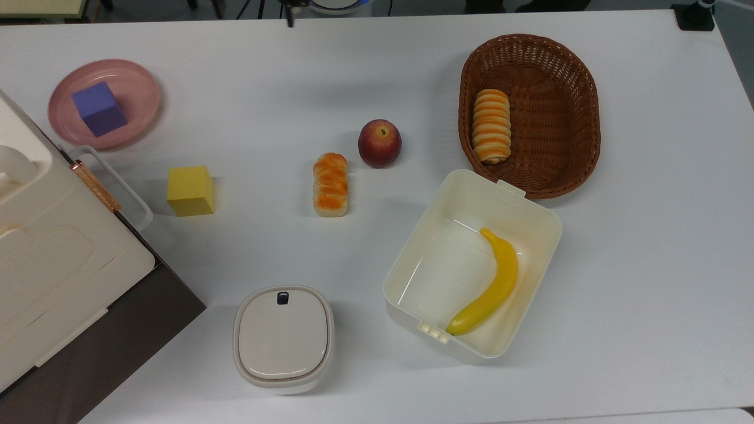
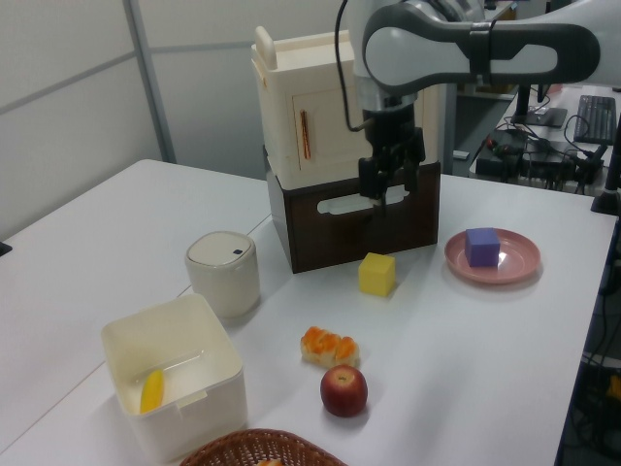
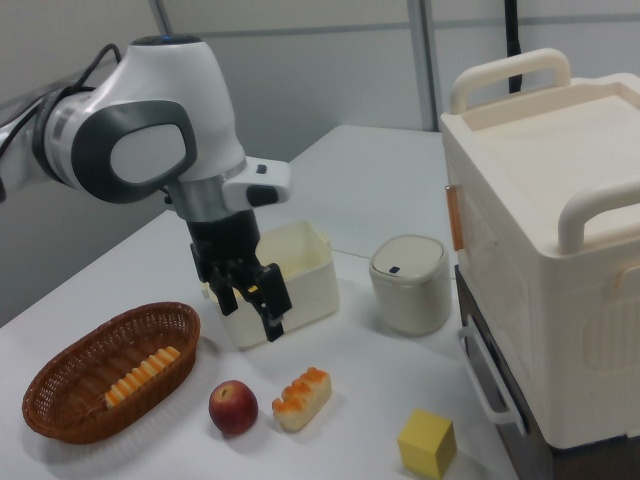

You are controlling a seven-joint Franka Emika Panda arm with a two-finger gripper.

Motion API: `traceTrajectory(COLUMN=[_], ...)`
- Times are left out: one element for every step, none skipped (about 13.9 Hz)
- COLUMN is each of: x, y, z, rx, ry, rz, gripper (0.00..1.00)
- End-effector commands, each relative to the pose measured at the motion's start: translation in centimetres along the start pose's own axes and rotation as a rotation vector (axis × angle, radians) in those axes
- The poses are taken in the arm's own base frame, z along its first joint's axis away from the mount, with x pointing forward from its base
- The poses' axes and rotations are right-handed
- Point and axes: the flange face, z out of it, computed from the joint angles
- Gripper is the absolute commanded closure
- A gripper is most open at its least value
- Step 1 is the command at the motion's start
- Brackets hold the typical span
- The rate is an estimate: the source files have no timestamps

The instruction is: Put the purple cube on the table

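The purple cube [image 1: 99, 109] sits inside the round pink plate [image 1: 139, 82] at the top view's far left; in the left view the purple cube [image 2: 481, 246] is at the right, on the plate [image 2: 516, 267]. My gripper [image 2: 378, 202] hangs in the air in front of the cream case, high above the table and well to the left view's left of the plate. In the right view the gripper [image 3: 252, 318] is open with nothing between its fingers. The white table [image 1: 648, 235] spreads under everything.
A yellow cube [image 1: 190, 191], a bread roll [image 1: 330, 184] and an apple [image 1: 379, 143] lie mid-table. A cream case on a brown box [image 1: 53, 265], a lidded pot [image 1: 283, 338], an open tub with a banana [image 1: 471, 265] and a wicker basket [image 1: 530, 112] stand around.
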Motion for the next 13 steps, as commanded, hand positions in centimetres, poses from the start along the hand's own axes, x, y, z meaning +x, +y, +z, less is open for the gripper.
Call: traceTrajectory(x=[-0.6, -0.9, -1.1, -1.3, -1.7, -2.0, -2.1, -2.1, -2.1, -2.3, -2.4, -2.2, -1.7], y=[4.6, 6.9, 8.5, 10.2, 11.7, 13.7, 14.7, 15.5, 16.8, 17.8, 19.3, 20.0, 20.5], z=[0.2, 0.3, 0.3, 0.5, 0.8, 1.5, 2.2, 2.9, 4.0, 4.9, 5.7, 6.7, 7.5], rx=[0.015, 0.016, 0.019, 0.02, 0.022, 0.027, 0.031, 0.034, 0.019, 0.005, -0.002, -0.011, -0.031], ry=[-0.004, -0.003, 0.003, 0.005, 0.002, -0.007, -0.019, -0.03, -0.041, -0.043, -0.031, -0.022, -0.015], rz=[-0.062, -0.061, -0.065, -0.073, -0.084, -0.098, -0.103, -0.098, -0.081, -0.068, -0.049, -0.069, -0.119], gripper=[0.0, 0.0, 0.0, 0.0, 0.0, 0.0, 0.0, 0.0, 0.0, 0.0, 0.0, 0.0, 0.0])
